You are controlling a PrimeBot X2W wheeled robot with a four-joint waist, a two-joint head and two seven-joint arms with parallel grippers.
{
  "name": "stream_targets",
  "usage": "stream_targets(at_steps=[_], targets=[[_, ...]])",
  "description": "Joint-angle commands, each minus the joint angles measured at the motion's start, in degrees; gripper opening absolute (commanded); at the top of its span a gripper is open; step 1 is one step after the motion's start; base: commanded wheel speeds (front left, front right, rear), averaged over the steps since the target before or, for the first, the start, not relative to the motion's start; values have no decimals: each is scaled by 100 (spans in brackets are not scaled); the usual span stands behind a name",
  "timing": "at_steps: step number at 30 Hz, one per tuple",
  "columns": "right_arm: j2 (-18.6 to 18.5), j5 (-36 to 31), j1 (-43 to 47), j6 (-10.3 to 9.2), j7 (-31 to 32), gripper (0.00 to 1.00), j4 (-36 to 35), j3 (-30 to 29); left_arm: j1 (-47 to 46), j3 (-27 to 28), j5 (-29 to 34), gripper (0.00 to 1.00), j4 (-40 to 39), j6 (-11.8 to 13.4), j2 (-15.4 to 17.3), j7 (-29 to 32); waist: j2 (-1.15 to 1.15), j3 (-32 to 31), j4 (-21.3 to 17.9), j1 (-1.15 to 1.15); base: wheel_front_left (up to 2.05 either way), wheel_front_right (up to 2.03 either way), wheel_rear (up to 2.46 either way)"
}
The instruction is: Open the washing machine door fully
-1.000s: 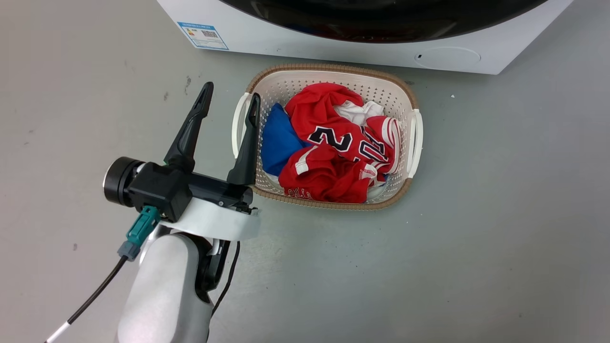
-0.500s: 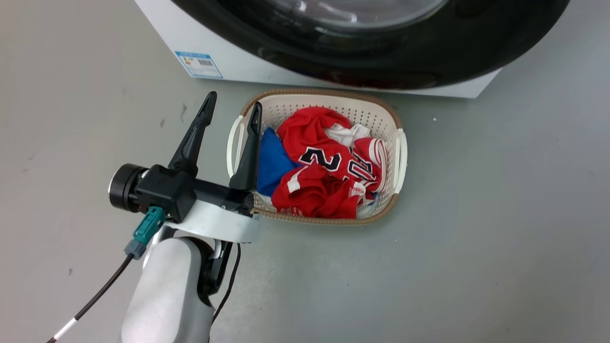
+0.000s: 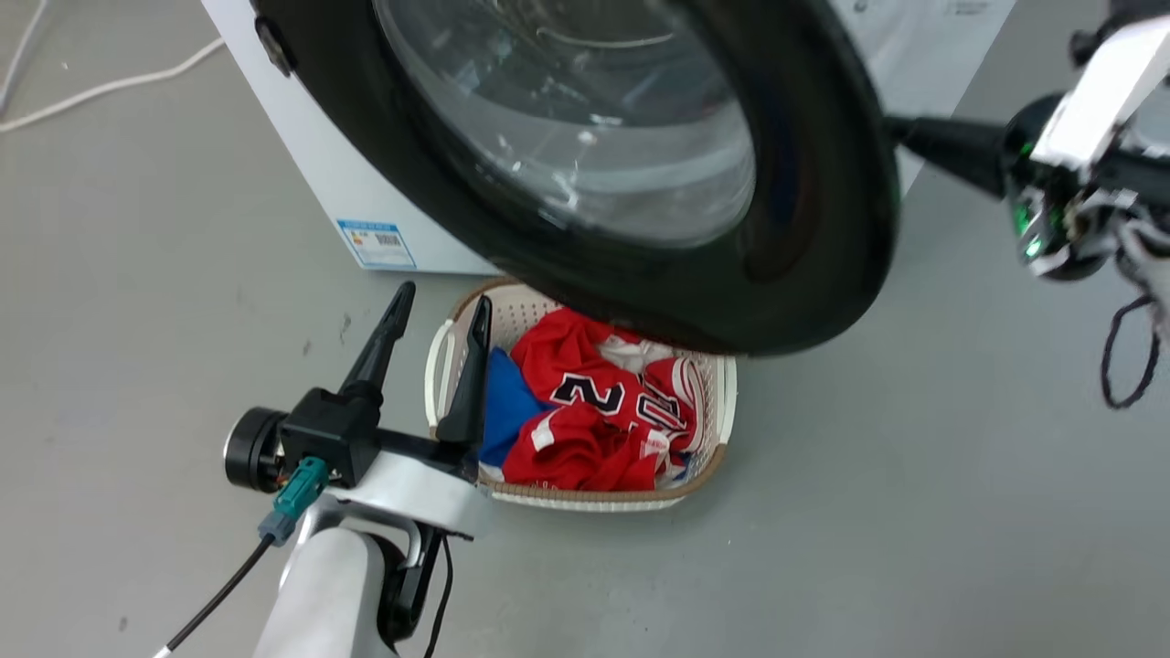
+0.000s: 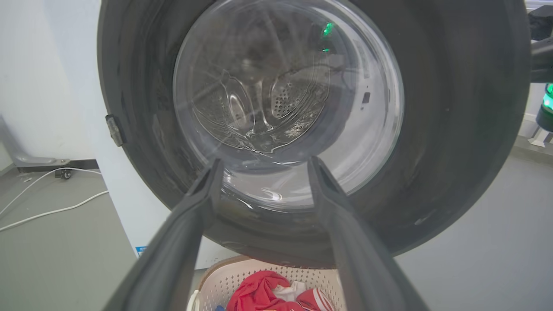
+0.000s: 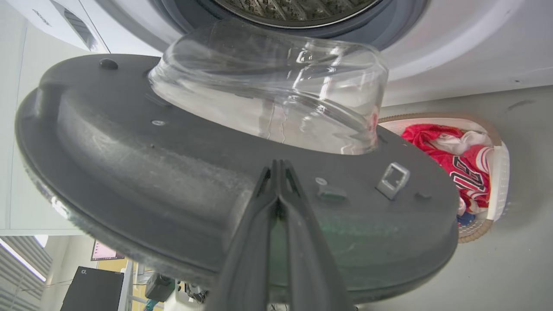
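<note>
Washing machine door (image 3: pixel 823 210): stands swung out from the washing machine (image 3: pixel 311 164), hinged at the head view's left. Its glossy black ring and clear glass bowl (image 3: pixel 585 119) face the head camera.
Door's free edge: overhangs the far rim of the laundry basket (image 3: pixel 603 501), which sits on the floor (image 3: pixel 914 503) just before the machine's front.
Right gripper (image 5: pixel 277 163): fingers pressed together with nothing between them. The tips lie at the door's matte inner face near its rim, beside a small metal latch loop (image 5: pixel 393 180); contact looks likely but is not certain.
Left gripper (image 3: pixel 441 297): fingers spread apart and empty, low over the floor by the basket's left handle, aimed at the door's outer face.
Basket contents: a red jersey (image 3: pixel 585 429) and a blue cloth (image 3: pixel 503 411).
Label sticker (image 3: pixel 375 242): at the lower left corner of the machine's front.
Change over the last second: the head camera has tilted up. Then only the door's bottom arc showed, and the basket's rim was fully in view; now the door covers its far rim.
Also changed: the right arm has come into the head view at the upper right.
Unchanged: the left gripper's spread and its place beside the basket.
</note>
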Motion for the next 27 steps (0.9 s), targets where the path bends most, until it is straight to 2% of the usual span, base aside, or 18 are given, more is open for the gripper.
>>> stream_targets(at_steps=[1, 11, 21, 27], targets=[[86, 18, 122, 16, 32, 0, -58, 43, 72, 23, -13, 100, 21, 1, 10, -16, 0, -204, -37, 0, 0, 0, 0], [405, 295, 1224, 16, 83, 0, -792, 242, 447, 32, -64, 100, 266, -6, 45, -16, 0, -833, -51, 0, 0, 0, 0], [819, 502, 1900, 16, -58, 0, -1462, 394, 561, -38, -159, 100, 353, -13, 32, -15, 0, -1055, 17, 0, 0, 0, 0], [984, 348, 2165, 16, -358, 0, -1778, 434, 612, -54, -207, 100, 404, -14, 16, -16, 0, -1136, 35, 0, 0, 0, 0]])
